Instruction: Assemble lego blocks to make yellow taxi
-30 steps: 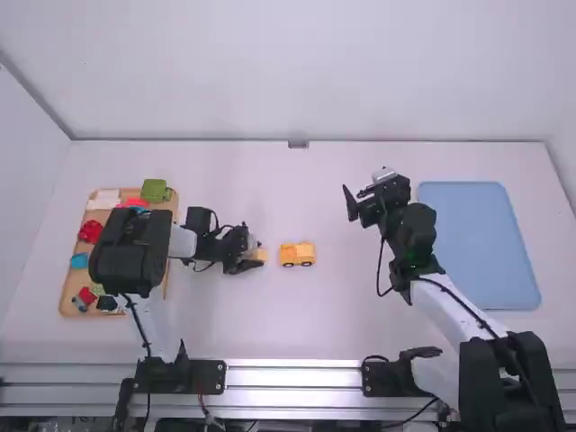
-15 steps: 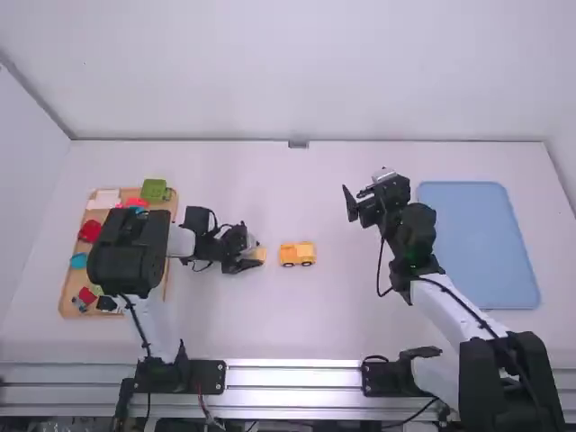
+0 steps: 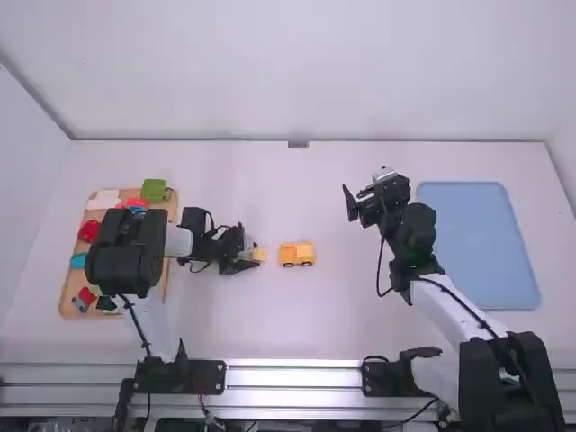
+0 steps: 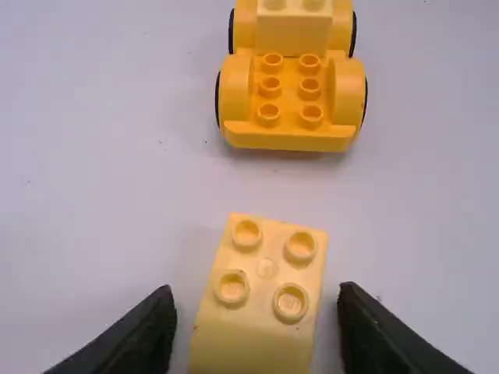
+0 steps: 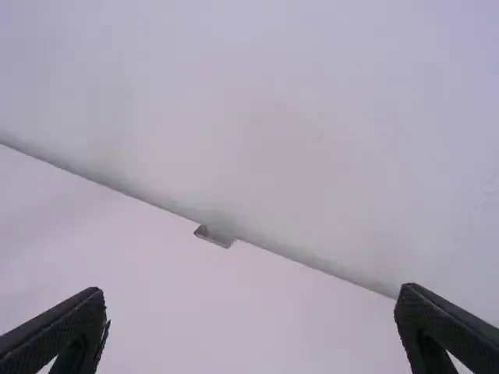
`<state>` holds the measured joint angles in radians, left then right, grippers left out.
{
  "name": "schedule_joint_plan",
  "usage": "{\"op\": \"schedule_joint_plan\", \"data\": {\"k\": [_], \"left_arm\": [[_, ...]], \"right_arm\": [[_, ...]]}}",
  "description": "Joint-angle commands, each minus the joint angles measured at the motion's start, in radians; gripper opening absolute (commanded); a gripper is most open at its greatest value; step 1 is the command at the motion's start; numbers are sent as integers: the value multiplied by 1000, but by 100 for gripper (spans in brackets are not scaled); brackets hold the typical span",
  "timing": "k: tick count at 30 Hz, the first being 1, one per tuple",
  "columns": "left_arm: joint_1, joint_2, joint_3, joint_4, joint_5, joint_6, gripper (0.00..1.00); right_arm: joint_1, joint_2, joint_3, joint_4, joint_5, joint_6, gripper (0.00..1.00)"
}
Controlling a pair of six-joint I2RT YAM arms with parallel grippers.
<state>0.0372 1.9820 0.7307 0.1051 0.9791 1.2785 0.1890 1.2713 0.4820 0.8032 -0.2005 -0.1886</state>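
Left jaws edged back, wide around yellow block, its long axis toward chassis.

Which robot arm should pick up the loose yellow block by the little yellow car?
Probably the left. The left gripper is open, its fingers around the yellow block, with the yellow car just beyond. The right gripper is farther from the block.

A pale wall (rather plain) rises behind the white table.
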Motion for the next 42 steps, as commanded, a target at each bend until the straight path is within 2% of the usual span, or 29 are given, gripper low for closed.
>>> {"op": "schedule_joint_plan", "data": {"k": [1, 6, 10, 13, 16, 18, 20, 25, 30, 35, 42], "left_arm": [[-2, 10, -11, -1, 0, 12, 48], [1, 10, -11, 6, 0, 12, 36], [1, 10, -8, 15, 50, 12, 31], [0, -4, -10, 27, 111, 7, 20], [-22, -34, -10, 27, 101, -48, 12], [-42, -63, -9, 21, 76, -69, 11], [-68, -108, -12, 11, 26, -105, 14], [-121, -198, -12, -23, -79, -168, 14], [-158, -262, -12, -56, -63, -173, 11], [-164, -270, -12, -57, 35, -190, 9], [-193, -270, -12, -63, -26, -190, 10]], "right_arm": [[2, -16, -6, 1, 6, 6, 98], [2, -16, -6, 0, 6, 8, 98], [1, -16, -6, 1, 6, 5, 98], [0, -16, -6, 2, 31, 5, 98], [0, -16, -6, 0, 60, 6, 98], [1, -16, -7, -24, 50, 9, 98], [2, -16, -7, -65, -18, -30, 98], [-2, -16, -6, -146, -204, -175, 98], [-44, 3, -6, -247, -406, -313, 99], [-107, 112, -2, -260, -707, -411, 99], [-123, 344, 74, -289, -894, -552, 99]]}}
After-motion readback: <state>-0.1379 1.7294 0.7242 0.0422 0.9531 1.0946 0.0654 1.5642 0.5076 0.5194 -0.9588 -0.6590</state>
